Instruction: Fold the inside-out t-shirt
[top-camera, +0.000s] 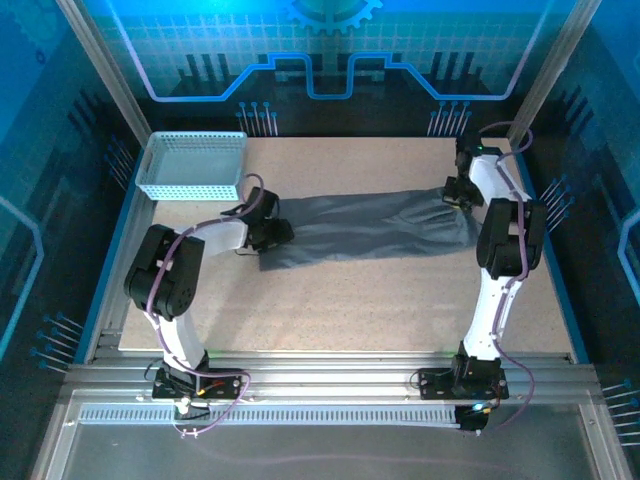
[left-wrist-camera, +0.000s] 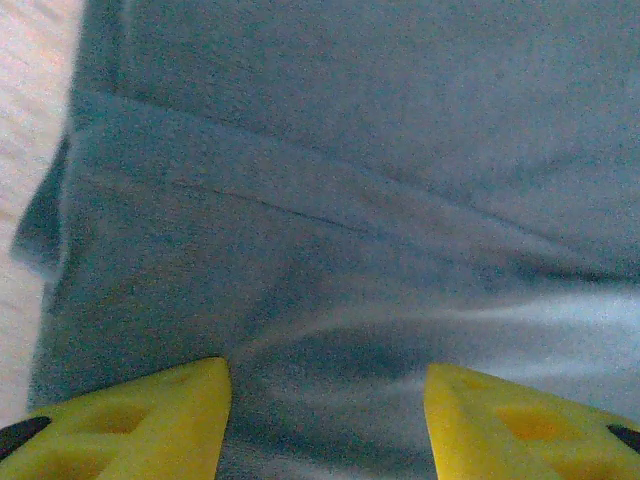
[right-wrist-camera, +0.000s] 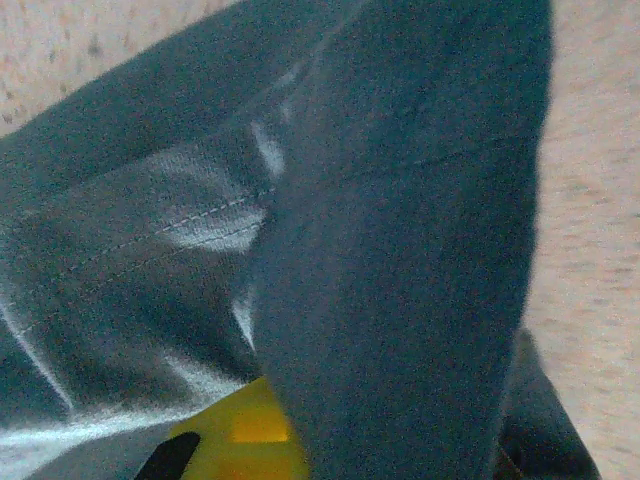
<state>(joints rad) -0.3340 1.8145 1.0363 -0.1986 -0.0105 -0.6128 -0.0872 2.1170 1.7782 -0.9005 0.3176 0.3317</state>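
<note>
Tension: my right hand (top-camera: 456, 192) pinched the t-shirt (top-camera: 370, 230) at frame right, probably to stretch it; left hand (left-wrist-camera: 328, 385) sat half-open at its left end.

I'm in a robot lab cell: aluminium posts (top-camera: 103, 75), blue gear-printed backdrop (top-camera: 330, 50), left arm (top-camera: 160, 280) and right arm (top-camera: 505, 245) bolted to slotted rails (top-camera: 330, 382) at the table (top-camera: 330, 300).

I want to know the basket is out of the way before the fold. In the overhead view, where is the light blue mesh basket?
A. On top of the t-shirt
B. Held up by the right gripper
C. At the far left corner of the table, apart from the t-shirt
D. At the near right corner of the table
C: the light blue basket stands at the far left corner of the table, with bare tabletop between it and the dark grey t-shirt.
</note>
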